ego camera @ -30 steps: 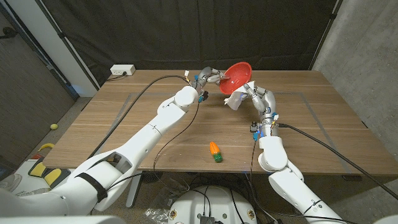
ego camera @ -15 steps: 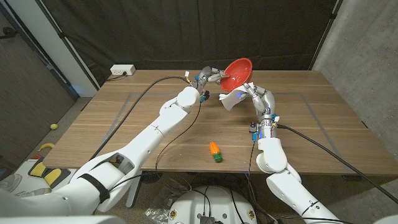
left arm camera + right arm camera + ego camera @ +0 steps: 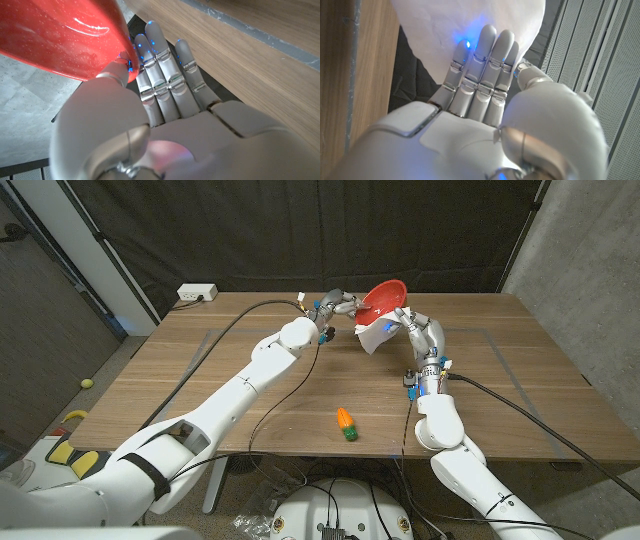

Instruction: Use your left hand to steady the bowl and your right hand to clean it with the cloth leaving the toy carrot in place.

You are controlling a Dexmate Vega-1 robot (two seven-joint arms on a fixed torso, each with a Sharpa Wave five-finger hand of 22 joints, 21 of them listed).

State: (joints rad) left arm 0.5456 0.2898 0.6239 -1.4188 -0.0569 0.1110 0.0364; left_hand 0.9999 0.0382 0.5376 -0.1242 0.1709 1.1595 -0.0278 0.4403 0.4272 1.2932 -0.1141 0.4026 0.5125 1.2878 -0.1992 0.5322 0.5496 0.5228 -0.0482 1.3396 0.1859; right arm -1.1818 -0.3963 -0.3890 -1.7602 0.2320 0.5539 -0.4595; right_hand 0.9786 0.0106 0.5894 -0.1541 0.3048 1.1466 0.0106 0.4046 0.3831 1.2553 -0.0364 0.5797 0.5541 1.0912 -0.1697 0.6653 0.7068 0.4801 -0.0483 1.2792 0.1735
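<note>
Bowl [image 3: 382, 298] lifted, tilted, rim pinched by left hand [image 3: 335, 304]; contents unseen. Right hand [image 3: 412, 330] presses held cloth [image 3: 375, 337] against bowl. Toy carrot [image 3: 345, 423] on table [image 3: 200, 380], well apart.

Two robot hands were up over the table [image 3: 200, 360]: one left hand [image 3: 335, 302] and one right hand [image 3: 412, 330], and between them there was one red bowl [image 3: 382, 297] and one white cloth [image 3: 378, 335]. Down near the front edge lay one toy carrot [image 3: 345, 423], just the one, orange with a green end. On the far left corner sat one white power strip [image 3: 197, 293], and two dark cables [image 3: 215, 345] ran along each arm, so four were counted in all.
</note>
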